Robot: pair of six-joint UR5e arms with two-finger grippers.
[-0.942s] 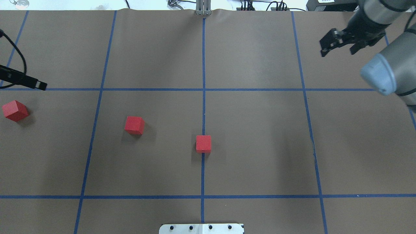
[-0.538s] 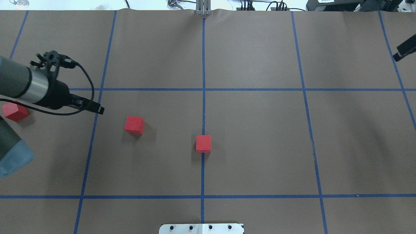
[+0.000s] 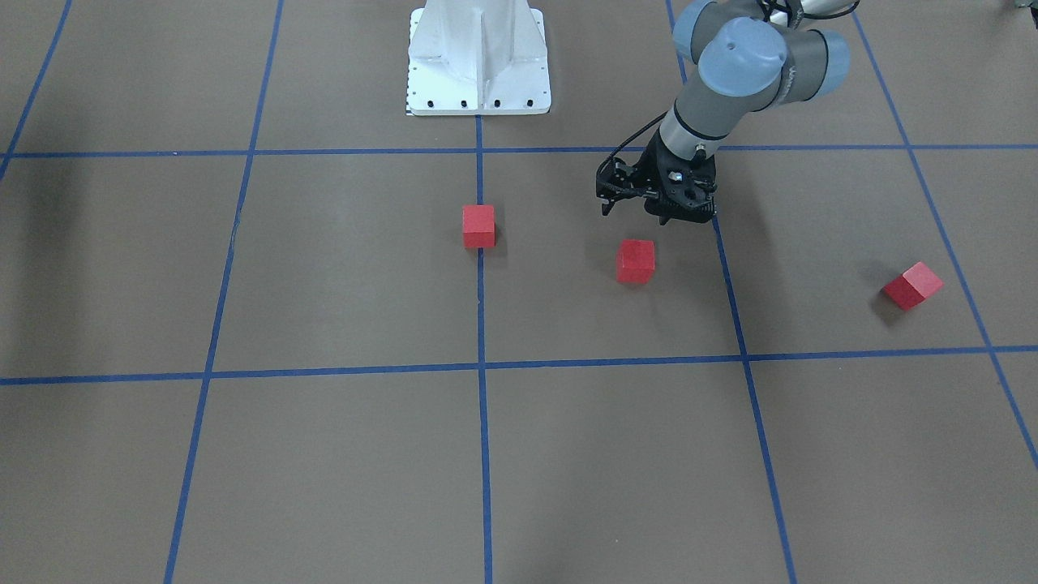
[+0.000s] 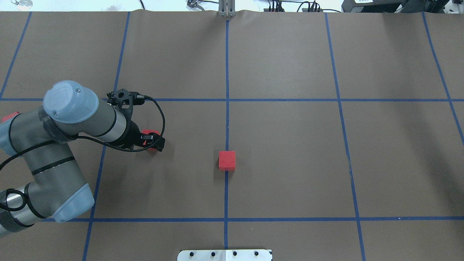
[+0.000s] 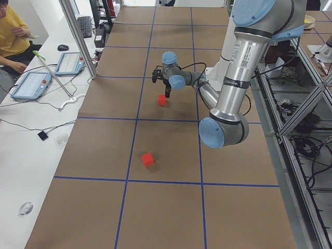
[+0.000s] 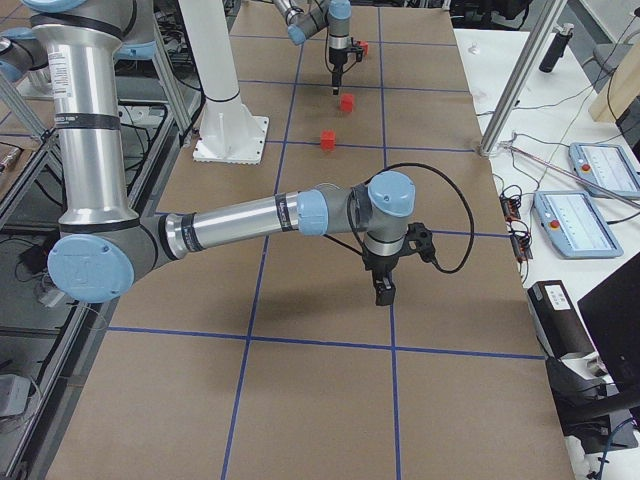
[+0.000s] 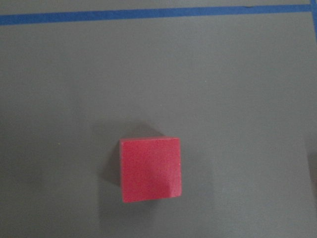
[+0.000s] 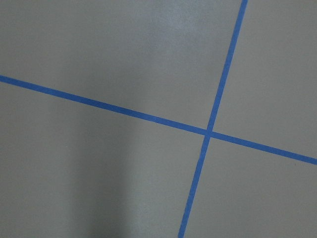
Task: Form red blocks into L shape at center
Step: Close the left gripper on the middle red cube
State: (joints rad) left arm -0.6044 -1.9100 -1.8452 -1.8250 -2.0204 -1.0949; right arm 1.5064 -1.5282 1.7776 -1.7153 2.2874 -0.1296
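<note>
Far-left red block (image 4: 9, 116): partly hidden behind the left arm (image 4: 83, 123), well apart from the others. Left gripper (image 4: 155, 141): held above the middle red block (image 3: 635, 261); fingers open. Central red block (image 4: 227, 160): set on the blue tape line (image 4: 227, 72). Right gripper (image 6: 383, 290): open.

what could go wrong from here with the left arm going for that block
1. The middle red block sits left of centre in the left wrist view; if the left gripper drops straight down, a finger may hit or nudge it.
2. The centre red block lies loose on the blue line; pressing a cube against it could shove it.
3. The far red block lies turned relative to the other two, so an unrotated grasp may slip.
</note>
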